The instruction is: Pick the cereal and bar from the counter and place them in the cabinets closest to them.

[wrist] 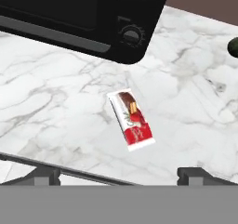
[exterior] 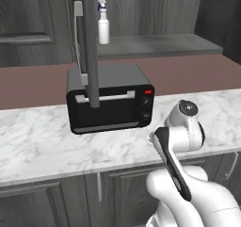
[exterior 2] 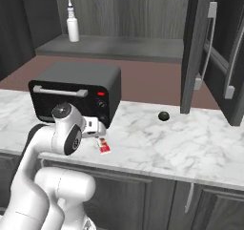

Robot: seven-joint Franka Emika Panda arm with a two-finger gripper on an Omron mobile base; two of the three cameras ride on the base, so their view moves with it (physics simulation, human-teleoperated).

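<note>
Marble counter [exterior: 42,136] carries the black toaster oven [exterior: 108,99] in the left base view. Right base view: the bar [exterior 2: 103,146] lies near the oven's front. Hand view: jaws wide apart above the bar [wrist: 131,120], holding nothing.

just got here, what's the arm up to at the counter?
The arm has its tool open above the bar, which lies flat on the marble counter just in front of the toaster oven, near the front edge. Nothing is held yet. The wall cabinet door stands open, and a spray bottle sits on the shelf behind. The cereal isn't visible.
</note>
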